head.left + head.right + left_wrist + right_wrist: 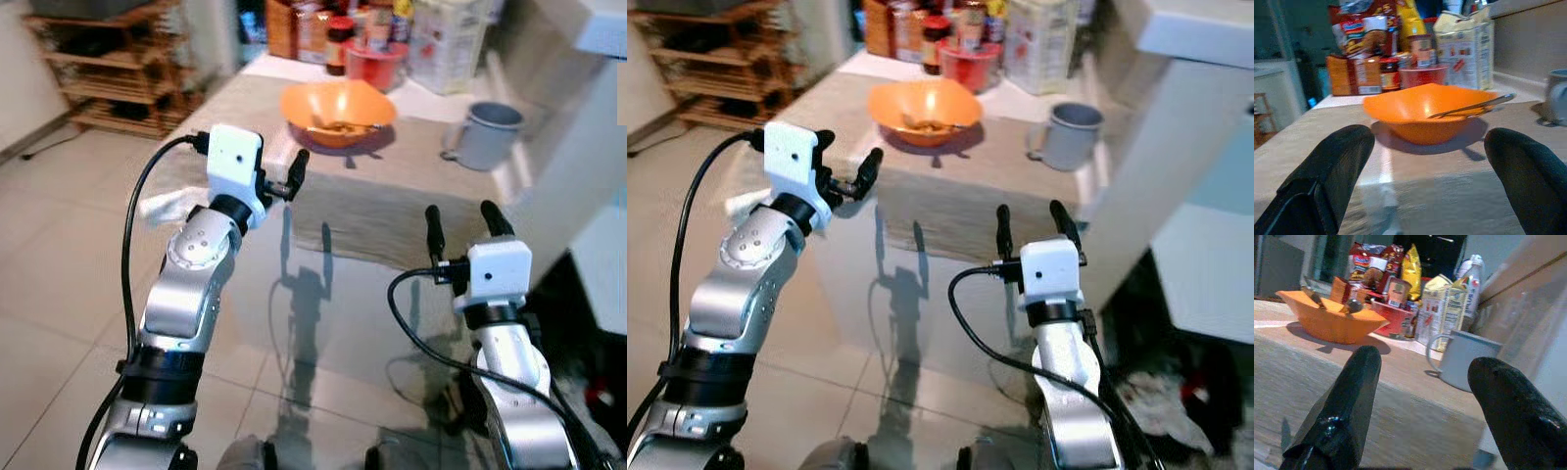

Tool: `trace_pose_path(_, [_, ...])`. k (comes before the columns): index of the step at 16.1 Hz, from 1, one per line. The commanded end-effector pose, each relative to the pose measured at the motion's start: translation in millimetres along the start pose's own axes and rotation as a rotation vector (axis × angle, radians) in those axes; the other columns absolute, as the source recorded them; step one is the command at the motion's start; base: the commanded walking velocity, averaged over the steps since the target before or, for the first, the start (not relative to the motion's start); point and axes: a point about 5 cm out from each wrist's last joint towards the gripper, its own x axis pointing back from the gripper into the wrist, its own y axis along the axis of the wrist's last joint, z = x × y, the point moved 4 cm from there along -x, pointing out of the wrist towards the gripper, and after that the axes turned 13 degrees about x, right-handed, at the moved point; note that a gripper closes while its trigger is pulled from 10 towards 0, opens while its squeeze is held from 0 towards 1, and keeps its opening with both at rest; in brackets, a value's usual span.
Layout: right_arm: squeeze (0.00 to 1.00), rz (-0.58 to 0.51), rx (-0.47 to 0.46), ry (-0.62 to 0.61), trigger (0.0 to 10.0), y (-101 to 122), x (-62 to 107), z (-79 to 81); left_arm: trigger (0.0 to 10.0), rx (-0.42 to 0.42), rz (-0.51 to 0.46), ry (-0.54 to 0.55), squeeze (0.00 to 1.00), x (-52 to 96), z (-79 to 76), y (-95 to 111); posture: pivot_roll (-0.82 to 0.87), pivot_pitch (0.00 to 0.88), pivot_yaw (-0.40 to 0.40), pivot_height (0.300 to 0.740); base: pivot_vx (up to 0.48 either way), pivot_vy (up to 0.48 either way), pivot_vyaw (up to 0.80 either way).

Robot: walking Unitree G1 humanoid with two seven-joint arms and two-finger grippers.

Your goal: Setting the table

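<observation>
Hands casting shadows, white table (323, 323), beige runner (392, 211), tiled floor (59, 255)

Our two arms are built of rounded, brushed-silver metal segments joined by black bands, the left silver arm (181, 294) showing small screws on its upper joint. Each wrist carries a boxy white plastic camera housing (233, 157), and a black cable (129, 245) loops from it down along the arm. Our left gripper (1425, 181) and right gripper (1425, 401) each have two long, rounded black fingers (1327, 171) with a matte, slightly glossy finish.
</observation>
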Motion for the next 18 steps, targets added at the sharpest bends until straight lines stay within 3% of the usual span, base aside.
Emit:
trace_pose_path(1, [0.0,-0.021,-0.004,-0.014,10.0,4,-0.8,-3.9,10.0,-0.015,-0.015,-0.017,0.0,0.3,-3.5,4,0.03,0.0,-0.002,0.739,0.0,0.0,0.0])
trace_pose_path(11, [0.0,-0.02,0.02,-0.032,10.0,2,0.6,-8.3,10.0,-0.02,-0.027,-0.043,0.0,-0.1,-8.3,4,0.02,0.0,-0.003,0.74,0.0,0.0,0.0])
trace_pose_path(18, [0.0,-0.016,0.034,-0.017,10.0,-1,-0.5,-5.0,10.0,-0.047,-0.083,-0.097,0.0,0.9,-18.8,17,0.02,0.0,-0.004,0.74,0.426,0.0,0.0])
